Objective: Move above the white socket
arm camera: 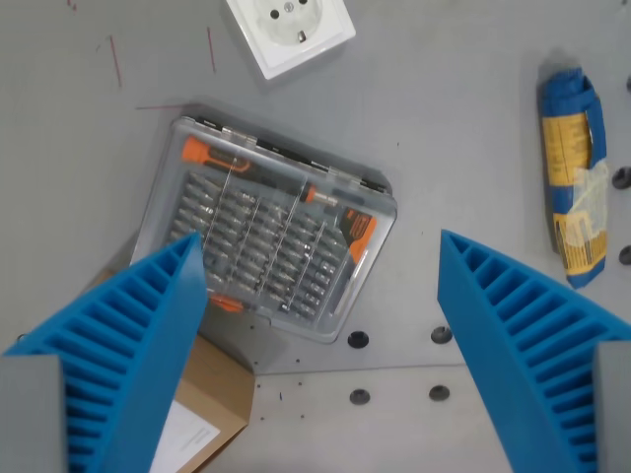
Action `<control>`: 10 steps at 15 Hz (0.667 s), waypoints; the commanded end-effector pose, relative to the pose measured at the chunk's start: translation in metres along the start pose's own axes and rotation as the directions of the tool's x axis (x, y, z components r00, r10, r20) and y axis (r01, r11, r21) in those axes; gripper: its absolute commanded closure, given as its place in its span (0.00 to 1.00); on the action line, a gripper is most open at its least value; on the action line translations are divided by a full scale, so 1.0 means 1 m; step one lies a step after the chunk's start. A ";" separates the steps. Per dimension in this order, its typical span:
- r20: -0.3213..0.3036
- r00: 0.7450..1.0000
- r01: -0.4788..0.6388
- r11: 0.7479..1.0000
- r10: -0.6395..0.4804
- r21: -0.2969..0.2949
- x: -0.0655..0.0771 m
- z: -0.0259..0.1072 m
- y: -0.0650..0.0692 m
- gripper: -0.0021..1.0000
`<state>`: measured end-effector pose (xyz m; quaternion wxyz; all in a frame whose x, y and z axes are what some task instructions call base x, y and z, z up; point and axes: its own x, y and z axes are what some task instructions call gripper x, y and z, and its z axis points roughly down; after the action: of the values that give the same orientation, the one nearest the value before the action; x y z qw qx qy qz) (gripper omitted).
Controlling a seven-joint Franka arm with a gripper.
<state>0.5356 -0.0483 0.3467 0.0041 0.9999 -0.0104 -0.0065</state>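
The gripper is hanging over the grey table with its 2 blue ribbed fingers spread wide apart, 1 at the wrist view's left and 1 at the wrist view's right. Nothing is sitting between them; the jaws are gaping and holding nothing.

Under the gap and slightly toward the wrist view's left, a clear plastic screwdriver bit case is lying flat on the table, turned at an angle. Rows of metal bits are showing through its lid, with orange parts at its upper left corner and along its right side. The left finger is overlapping the case's lower left corner in the picture.

Below the case, at the bottom left, a brown cardboard box with a white label is peeking out, partly hidden by the left finger and seeming to sit under the case's lower edge.

Between the fingers, near the bottom, 4 small dark holes are showing in the table surface, beside a thin seam line.

The white socket is lying at the top edge of the view, left of centre, well apart from the gripper and just beyond the case's upper edge. It is cut off by the frame.

At the far right, a blue and yellow package is lying on the table, well apart from everything else.
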 end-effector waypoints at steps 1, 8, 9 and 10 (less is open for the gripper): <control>-0.051 0.994 0.099 0.995 -0.099 -0.009 0.002 0.006 -0.002 0.00; -0.069 0.980 0.184 0.983 -0.185 -0.023 0.011 0.034 -0.005 0.00; -0.070 0.977 0.199 0.980 -0.200 -0.025 0.013 0.039 -0.006 0.00; -0.073 0.975 0.209 0.978 -0.210 -0.027 0.014 0.044 -0.006 0.00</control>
<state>0.5523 -0.0441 0.3052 0.0056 0.9993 0.0370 -0.0095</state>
